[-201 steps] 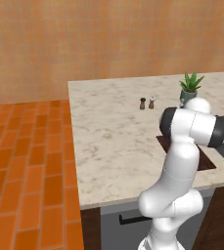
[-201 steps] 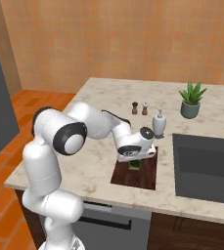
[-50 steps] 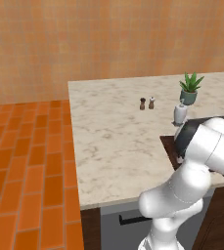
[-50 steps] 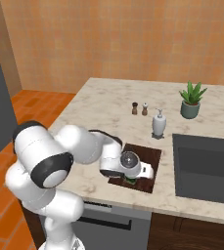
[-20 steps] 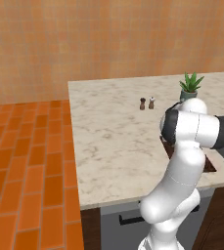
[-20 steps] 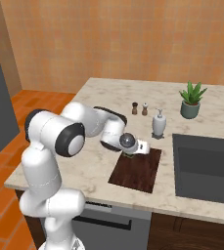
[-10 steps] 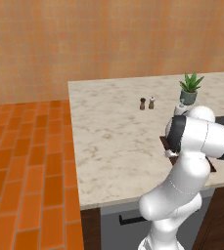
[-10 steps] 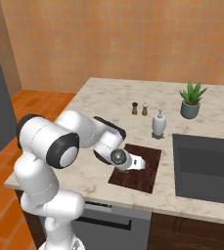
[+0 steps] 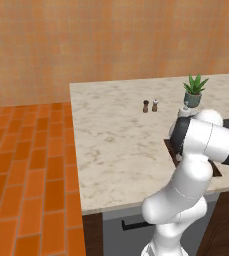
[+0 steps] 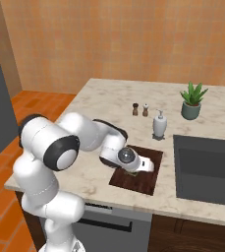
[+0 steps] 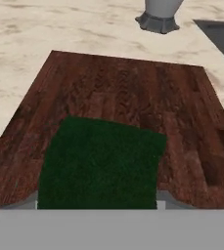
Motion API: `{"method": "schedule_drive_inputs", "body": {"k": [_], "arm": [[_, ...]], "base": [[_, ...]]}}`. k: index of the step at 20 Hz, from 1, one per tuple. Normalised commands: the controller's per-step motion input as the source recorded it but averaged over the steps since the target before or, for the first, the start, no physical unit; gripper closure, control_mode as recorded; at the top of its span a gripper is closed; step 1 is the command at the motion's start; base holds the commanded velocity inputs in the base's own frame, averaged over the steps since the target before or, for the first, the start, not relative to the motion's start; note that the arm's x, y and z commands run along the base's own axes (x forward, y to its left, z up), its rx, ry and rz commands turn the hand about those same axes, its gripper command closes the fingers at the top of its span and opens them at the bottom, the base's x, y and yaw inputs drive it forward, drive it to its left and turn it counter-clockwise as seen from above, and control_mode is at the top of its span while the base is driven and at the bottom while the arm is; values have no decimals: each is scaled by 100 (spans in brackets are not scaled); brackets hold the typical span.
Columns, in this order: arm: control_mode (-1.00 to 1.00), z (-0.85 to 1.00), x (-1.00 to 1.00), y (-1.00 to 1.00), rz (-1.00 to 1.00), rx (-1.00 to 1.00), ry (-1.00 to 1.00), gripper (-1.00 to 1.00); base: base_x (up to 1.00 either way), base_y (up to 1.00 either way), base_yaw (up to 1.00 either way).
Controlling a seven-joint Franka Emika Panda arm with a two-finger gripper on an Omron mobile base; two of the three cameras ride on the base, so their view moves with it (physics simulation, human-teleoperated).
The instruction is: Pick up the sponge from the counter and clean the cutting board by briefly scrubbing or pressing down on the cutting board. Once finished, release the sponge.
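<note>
If the gripper point(image 10: 133, 171) lets go while it is tilted, the sponge point(image 11: 101, 163) can roll off the cutting board point(image 11: 133, 93) onto the counter point(image 11: 45, 24) — or a hard push can shift the board toward the soap dispenser point(image 10: 159, 124). The jaws are clamped on the sponge. It is a dark green block, lying on the board's near part.

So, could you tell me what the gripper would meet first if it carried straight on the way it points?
Probably the cutting board: the gripper points down at it, with the sponge between its fingertips.
</note>
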Motion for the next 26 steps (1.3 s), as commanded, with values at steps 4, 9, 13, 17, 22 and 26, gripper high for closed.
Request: {"method": "schedule_drive_inputs", "body": {"k": [4,9,13,17,22,26], "arm": [[-100,0,63,-9,0,2,-1,100],[-100,0,73,0,0,0,-1,100],[-100,-3,13,-8,0,0,-5,100],[-100,-13,-10,-10,0,0,-1,100],[-100,-23,-47,-1,0,0,0,100],[-100,-16,-95,0,1,0,0,100]], "base": [[0,0,0],[0,0,0],[0,0,0],[0,0,0],[0,0,0],[0,0,0]]}}
